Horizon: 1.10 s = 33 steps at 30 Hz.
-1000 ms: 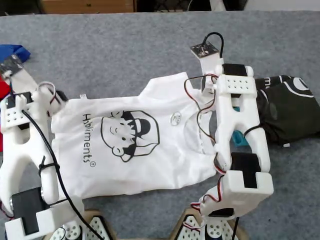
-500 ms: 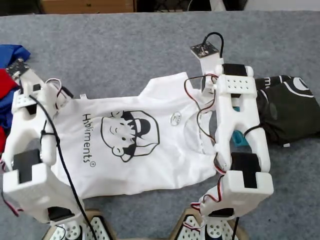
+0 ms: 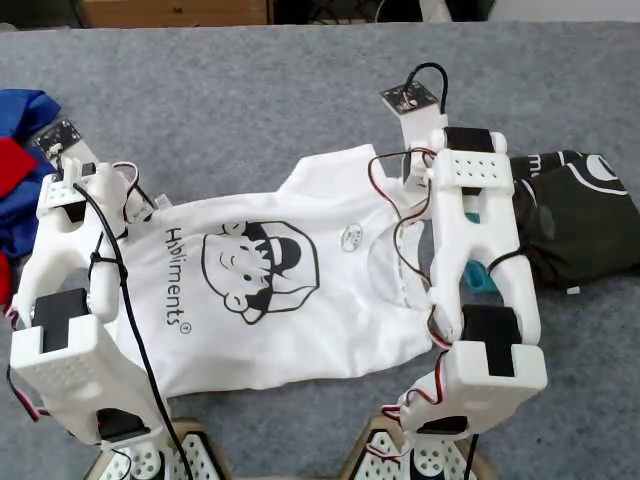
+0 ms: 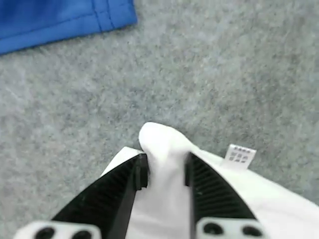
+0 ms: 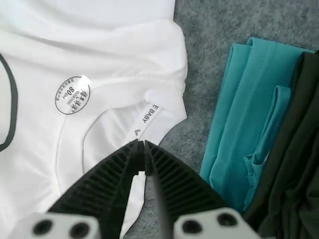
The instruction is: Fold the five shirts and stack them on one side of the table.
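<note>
Grey carpet-like table covering (image 3: 250, 100), one surface, bearing the items listed.

1. White shirt (image 3: 300, 320). Lay spread out, print side up, between the two claws. A black cartoon figure (image 3: 260, 265) was on the chest.

2. Left claw (image 4: 164, 164). Jaws were closing on a bunched edge of the white shirt, and a fold of the cloth bulged out past the fingertips. A small sewn tag (image 4: 239, 155) stood just beside the claw.

3. Right claw (image 5: 141, 145). Jaws were shut and empty above the neckband of the white shirt. A round sticker (image 5: 72, 94) sat on the cloth near the tips.

4. Teal shirt (image 5: 239, 124). Folded, on the carpet just beside the right claw, with a strip of grey between it and the white collar.

5. Black shirt (image 5: 294, 149). Touched the teal shirt on the side away from the right claw.

6. Blue shirt (image 4: 50, 20). Lay on the carpet beyond the left claw's tips, well apart from the bunched cloth.

7. Red shirt (image 3: 8, 165). Lay against the blue shirt, out past the left claw.
</note>
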Available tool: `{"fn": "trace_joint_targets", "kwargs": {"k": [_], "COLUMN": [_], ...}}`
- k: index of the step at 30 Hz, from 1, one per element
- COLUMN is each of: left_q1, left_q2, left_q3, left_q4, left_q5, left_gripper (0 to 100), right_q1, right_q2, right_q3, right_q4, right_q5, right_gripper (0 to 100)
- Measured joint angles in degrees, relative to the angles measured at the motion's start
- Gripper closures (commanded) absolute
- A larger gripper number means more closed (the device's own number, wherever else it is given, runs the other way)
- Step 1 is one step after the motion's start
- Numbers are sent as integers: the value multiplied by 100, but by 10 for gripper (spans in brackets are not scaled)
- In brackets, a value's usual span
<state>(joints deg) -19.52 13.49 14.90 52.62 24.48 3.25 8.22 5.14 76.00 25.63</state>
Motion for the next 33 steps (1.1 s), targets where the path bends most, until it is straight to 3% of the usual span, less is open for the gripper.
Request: {"fn": "trace_joint_targets", "kwargs": {"k": [8, 16, 22, 25, 33], "left_q1": [-9, -167, -167, -176, -360], "left_q2": [0, 0, 0, 0, 0], "left_q3": [-141, -800, -818, -818, -818], "left_q4": [-712, -809, -826, -844, -844], "left_q5": [-396, -932, -1064, -1064, -1064], "left_gripper": [939, 938, 797, 787, 784], "right_q1": [9, 9, 9, 9, 9], "right_q2": [0, 0, 0, 0, 554], "right_q3": [0, 62, 114, 114, -712], "right_q4": [-9, -756, -1257, -1301, -1301], "right_q5": [0, -9, -44, -255, -818], "right_gripper": [983, 983, 982, 982, 815]}}
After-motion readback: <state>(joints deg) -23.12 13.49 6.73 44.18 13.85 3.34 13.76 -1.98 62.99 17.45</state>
